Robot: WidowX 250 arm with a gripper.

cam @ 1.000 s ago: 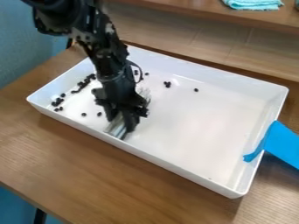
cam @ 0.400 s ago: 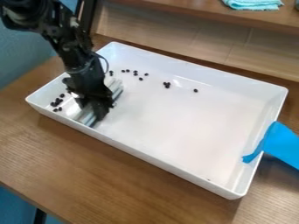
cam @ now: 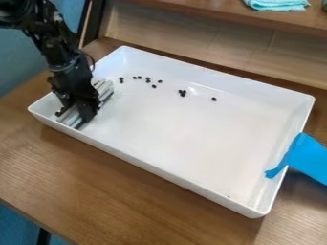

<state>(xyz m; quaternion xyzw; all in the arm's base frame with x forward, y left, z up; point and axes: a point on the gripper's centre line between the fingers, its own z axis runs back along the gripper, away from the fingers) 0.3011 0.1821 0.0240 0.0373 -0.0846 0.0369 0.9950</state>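
I have my claw (cam: 81, 115) down at the left end of a white tray (cam: 172, 176), clamped on a pale ridged bar (cam: 103, 90). The bar lies low in the tray, slanting alongside the short left wall, with its ends showing on either side of me. One dark bead (cam: 59, 114) sits by its nearer end. Off past the bar's far end, small black beads (cam: 147, 79) are scattered loosely toward the tray's back wall; a tight cluster (cam: 182, 93) lies farther right, and a single bead (cam: 214, 99) sits beyond that. A tiny dark speck (cam: 228, 196) marks the tray near its front right corner. Blue material (cam: 310, 155) hangs over the right wall, the tray rests on a wooden tabletop (cam: 127, 191), and a folded teal cloth (cam: 277, 5) lies on the wooden shelf (cam: 191, 9) behind
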